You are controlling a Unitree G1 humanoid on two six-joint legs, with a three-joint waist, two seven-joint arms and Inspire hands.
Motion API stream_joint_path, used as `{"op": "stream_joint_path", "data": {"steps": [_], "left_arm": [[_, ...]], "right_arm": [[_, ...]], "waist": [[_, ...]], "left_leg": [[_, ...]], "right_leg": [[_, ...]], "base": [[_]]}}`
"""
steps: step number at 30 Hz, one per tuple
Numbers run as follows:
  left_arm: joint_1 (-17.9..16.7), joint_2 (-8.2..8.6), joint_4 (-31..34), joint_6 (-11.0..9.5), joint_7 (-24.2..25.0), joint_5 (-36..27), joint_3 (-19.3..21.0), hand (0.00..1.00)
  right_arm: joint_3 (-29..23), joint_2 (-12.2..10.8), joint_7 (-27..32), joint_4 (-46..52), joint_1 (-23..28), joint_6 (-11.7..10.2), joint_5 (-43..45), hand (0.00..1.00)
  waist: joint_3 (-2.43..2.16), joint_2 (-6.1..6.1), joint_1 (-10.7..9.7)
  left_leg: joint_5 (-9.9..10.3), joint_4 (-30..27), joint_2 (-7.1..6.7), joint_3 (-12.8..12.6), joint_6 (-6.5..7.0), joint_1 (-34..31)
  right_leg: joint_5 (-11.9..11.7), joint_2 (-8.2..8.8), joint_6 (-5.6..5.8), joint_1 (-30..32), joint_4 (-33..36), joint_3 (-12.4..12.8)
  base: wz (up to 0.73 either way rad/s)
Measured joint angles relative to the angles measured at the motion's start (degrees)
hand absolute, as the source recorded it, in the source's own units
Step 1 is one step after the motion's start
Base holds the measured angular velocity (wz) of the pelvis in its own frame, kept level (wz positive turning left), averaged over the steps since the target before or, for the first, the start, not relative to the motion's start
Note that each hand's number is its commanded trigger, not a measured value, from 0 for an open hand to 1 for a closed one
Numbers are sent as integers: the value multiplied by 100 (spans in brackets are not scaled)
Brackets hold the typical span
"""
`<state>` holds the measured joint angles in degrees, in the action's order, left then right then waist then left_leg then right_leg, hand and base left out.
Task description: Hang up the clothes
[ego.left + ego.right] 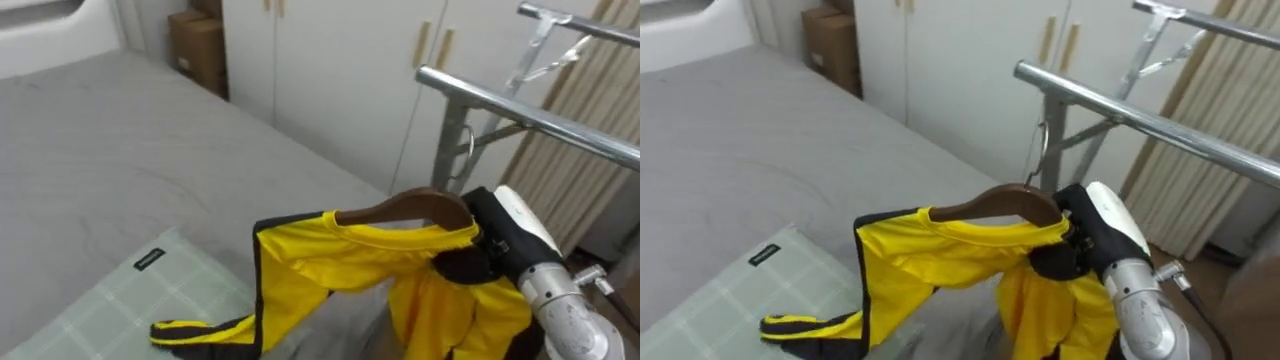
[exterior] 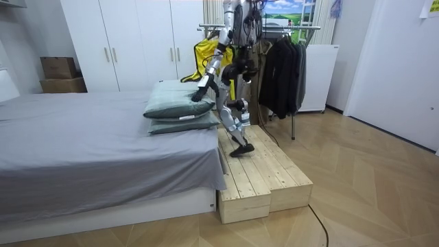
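Note:
A yellow garment with black trim (image 1: 330,265) hangs on a brown wooden hanger (image 1: 410,208). My right hand (image 1: 478,255) comes in from the lower right, shut on the hanger's right end and the cloth there. The hanger's metal hook (image 1: 468,150) stands up just below the silver rail (image 1: 530,115) of the clothes rack, in front of its post. One sleeve (image 1: 195,333) trails down onto a pale checked pillow (image 1: 140,300). In the room view I stand on a wooden platform (image 2: 264,175) between the bed and the rack, with my left hand (image 2: 198,94) hanging low over the pillows (image 2: 180,110).
The grey bed (image 1: 110,150) spreads out to the left. White wardrobe doors (image 1: 330,70) stand behind, with a cardboard box (image 1: 200,45) beside them. Dark clothes (image 2: 282,68) hang on the rack's far end. A second rail (image 1: 580,25) runs higher up at the right.

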<state>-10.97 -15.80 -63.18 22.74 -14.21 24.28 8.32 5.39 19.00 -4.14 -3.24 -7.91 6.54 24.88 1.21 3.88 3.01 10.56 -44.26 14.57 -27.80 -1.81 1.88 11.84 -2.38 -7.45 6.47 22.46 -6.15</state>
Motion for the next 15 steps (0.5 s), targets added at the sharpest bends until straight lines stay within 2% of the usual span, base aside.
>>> {"op": "stream_joint_path", "data": {"steps": [1, 2, 3, 4, 5, 6, 7, 8, 9, 10, 12, 13, 15], "left_arm": [[-29, 15, 1, 17, -31, -3, -1, 0], [-55, 70, 1, 55, -108, -5, -1, 0], [-92, 152, 2, 128, -192, -12, 3, 0], [-113, 188, 2, 165, -207, -15, 13, 0], [-158, 236, 3, 234, -214, -36, 52, 0], [-246, 267, 2, 243, -247, -141, 154, 0], [-296, 303, 2, 246, -264, -164, 277, 0], [-371, 372, -1, 269, -282, -177, 512, 0], [-391, 416, -6, 348, -321, -245, 728, 0], [-393, 425, -12, 375, -342, -312, 795, 0], [-392, 439, -13, 450, -527, -631, 963, 0], [-391, 439, -14, 475, -571, -674, 963, 0], [-381, 456, 21, 595, -679, -738, 960, 0]], "right_arm": [[22, 2, 0, 4, 1, 47, -12, 100], [20, 0, 1, 13, 0, 128, -33, 100], [26, -3, 6, 12, 0, 199, -49, 100], [39, -7, 13, 12, 0, 224, -46, 100], [63, -33, 25, 10, 0, 234, -80, 100], [124, -68, 33, 10, -21, 231, -110, 100], [177, -66, 34, 11, -43, 225, -120, 100], [238, -64, 34, 11, -89, 220, -161, 100], [248, -66, 42, 14, -98, 216, -167, 100], [248, -63, 44, 14, -97, 225, -165, 100], [247, -61, 73, 21, -99, 237, -68, 100], [248, -66, 78, 21, -99, 241, -60, 100], [245, -63, 78, 75, -98, 362, 26, 100]], "waist": [[2, 17, 2], [5, 39, 67], [4, 39, 110], [5, 41, 126], [3, 38, 192], [3, 39, 239], [2, 38, 260], [1, 34, 297], [1, 27, 297], [-4, 11, 291], [-10, -14, 194], [-10, -14, 170], [-18, -64, -20]], "left_leg": [[75, 57, -150, 323, 36, -93], [252, 232, -475, 833, 29, -340], [304, 513, -720, 1243, 7, -569], [305, 705, -846, 1446, 7, -675], [300, 1187, -1059, 1840, 0, -826], [279, 1745, -1165, 2125, -32, -900], [263, 2015, -1207, 2260, -27, -924], [237, 2408, -1248, 2496, -37, -988], [167, 2608, -1225, 2658, -140, -1083], [140, 2673, -1219, 2685, -122, -1120], [-76, 2871, -1227, 2912, -78, -1213], [-150, 2878, -1230, 2958, -110, -1221], [-478, 2935, -1214, 2862, -152, -1207]], "right_leg": [[-2, 1, 1, 6, -2, 130], [-26, -4, 20, 57, -18, 379], [-62, -33, 75, 64, -95, 622], [-83, -53, 105, 67, -120, 747], [-135, -127, 92, 67, -173, 1018], [-192, -230, 105, 75, -189, 1320], [-208, -286, 101, 88, -182, 1485], [-269, -409, 108, 134, -181, 1793], [-325, -536, 106, 153, -198, 2031], [-349, -591, 105, 151, -220, 2107], [-408, -770, 128, 185, -280, 2373], [-421, -787, 134, 207, -283, 2393], [-451, -806, 117, 258, -338, 2406]], "base": [[-110], [-100], [-100], [-105], [-117], [-130], [-144], [-142], [-131], [-101], [-70], [-40], [-4]]}}
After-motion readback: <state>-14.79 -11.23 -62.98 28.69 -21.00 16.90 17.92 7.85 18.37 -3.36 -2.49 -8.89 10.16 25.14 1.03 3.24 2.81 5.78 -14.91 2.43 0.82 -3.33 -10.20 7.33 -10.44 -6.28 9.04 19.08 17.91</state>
